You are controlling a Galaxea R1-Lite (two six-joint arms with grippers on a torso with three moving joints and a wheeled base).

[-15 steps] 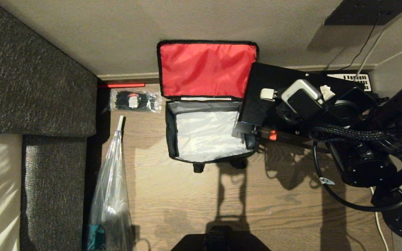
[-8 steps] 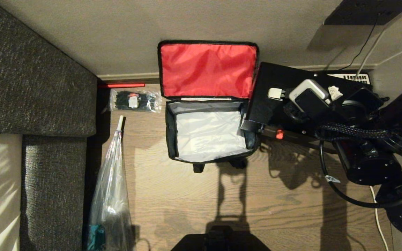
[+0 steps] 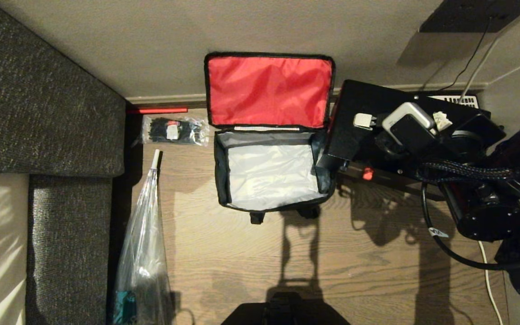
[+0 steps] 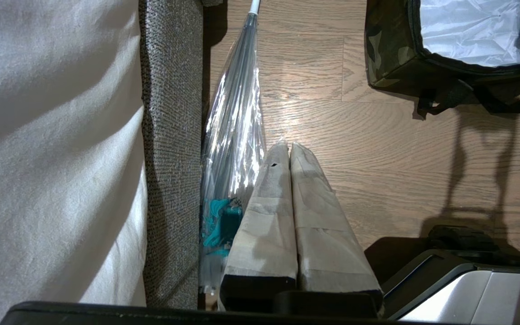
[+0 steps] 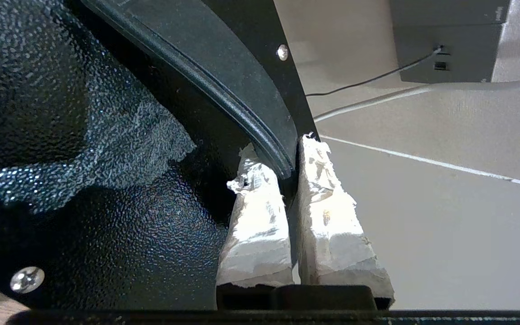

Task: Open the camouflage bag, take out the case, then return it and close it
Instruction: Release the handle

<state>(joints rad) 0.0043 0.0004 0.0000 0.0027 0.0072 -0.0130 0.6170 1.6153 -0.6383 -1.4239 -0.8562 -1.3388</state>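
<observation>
Currently the right gripper [image 5: 289,155] is clamped on the black carrying handle of the case [image 3: 355,117], 1 taped finger [image 5: 253,225] on each side of that handle. The case hangs clear of the floor, just right of the camouflage bag [image 3: 269,135], its near corner over the bag's right wall. The left gripper [image 4: 289,151] is pressed closed on nothing, parked low near the clear folded umbrella [image 4: 237,135].

Handling, judged: the case looks rigid and board-like; it holds flat from a single handle pinch with no visible sag. The pebbled finish should give fair friction, but a grip at the handle leaves a long overhang, so it could swing or pivot in the pads. The handle appears the only practical hold. The bag is soft-walled and likely to give if nudged.

Appearance: case flat, black, rectangular, textured skin, small screws along the border. Bag lid flipped back against the wall, red lining up; interior pale and crinkled; camouflage sides, black straps.
</observation>
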